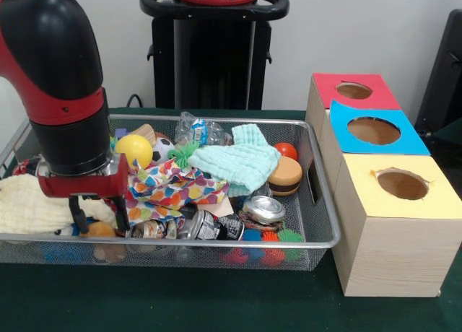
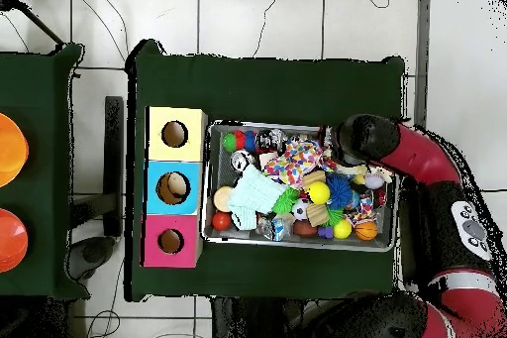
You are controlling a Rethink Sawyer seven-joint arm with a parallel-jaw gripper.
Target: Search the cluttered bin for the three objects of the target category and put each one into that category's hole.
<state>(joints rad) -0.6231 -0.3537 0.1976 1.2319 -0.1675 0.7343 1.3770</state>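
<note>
My gripper (image 1: 99,218) hangs low in the left end of the wire bin (image 1: 328,202), open, its black fingers (image 1: 76,215) straddling a small orange ball (image 1: 101,229) without closing on it. A cream cloth (image 1: 29,206) lies just to its left and a polka-dot cloth (image 1: 170,188) to its right. Nearby in the pile are a yellow ball (image 1: 133,150), a mint towel (image 1: 238,162), a toy burger (image 1: 285,175) and crushed cans (image 1: 263,209). In the overhead view the arm (image 2: 361,141) hides the gripper over the bin's right end (image 2: 391,205).
Three boxes stand to the right of the bin, with a red-topped hole (image 1: 354,90), a blue-topped hole (image 1: 374,130) and a yellow-topped hole (image 1: 402,184). Spiky balls (image 1: 289,236) sit in the bin's front corner. A plastic bottle (image 1: 198,130) lies at the back.
</note>
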